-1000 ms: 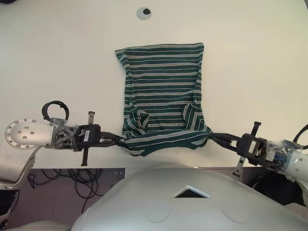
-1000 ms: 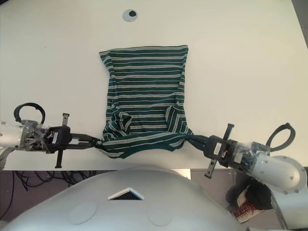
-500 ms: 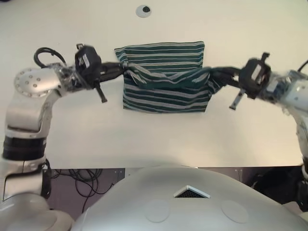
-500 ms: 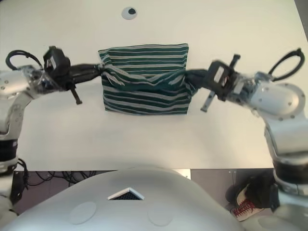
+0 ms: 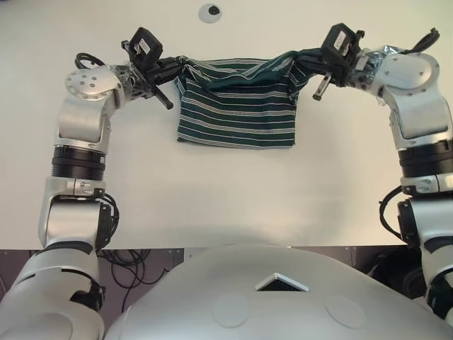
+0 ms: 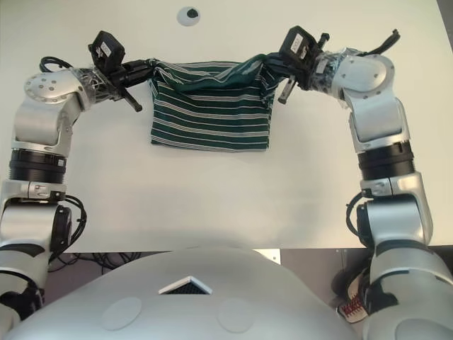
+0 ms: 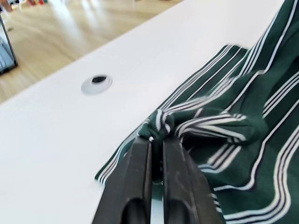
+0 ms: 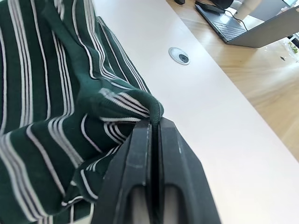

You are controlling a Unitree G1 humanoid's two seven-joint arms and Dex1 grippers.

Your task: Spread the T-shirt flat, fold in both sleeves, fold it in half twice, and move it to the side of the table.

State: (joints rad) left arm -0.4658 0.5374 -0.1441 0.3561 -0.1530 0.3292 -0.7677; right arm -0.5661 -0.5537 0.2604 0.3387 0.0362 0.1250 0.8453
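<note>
I see the white table [image 5: 226, 191] spanning the whole head view. The wood floor [image 7: 51, 42] lies beyond its far edge.

The T-shirt [image 5: 237, 117] is dark green with thin white stripes. It sits on the far half of the table, roughly centred between the two arms. It's doubled over into a wide rectangle. The near edge lies flat and straight on the tabletop. The far edge is held up at both corners and sags a little in the middle, and the cloth bunches and creases at each held corner.

The left gripper [image 5: 180, 65] is at the far-left corner of the shirt. Its fingers are pressed together with a wad of striped fabric pinched at the tips, and the wrist camera confirms cloth clamped between the black fingers.

The right gripper [image 5: 301, 60] is at the far-right corner, at about the same height as the left. Its fingers are closed tight on the shirt's shoulder, and the wrist camera shows the fabric edge wedged right between the fingertips.

Both forearms angle inward toward the shirt from the table's sides.

The round grey cable hole [image 5: 209, 10] in the tabletop is just beyond the shirt's far edge, nearer the left-hand corner and not touching the cloth.

A laptop [image 8: 252, 28] sits off on another surface in the room behind, well apart from the table.
</note>
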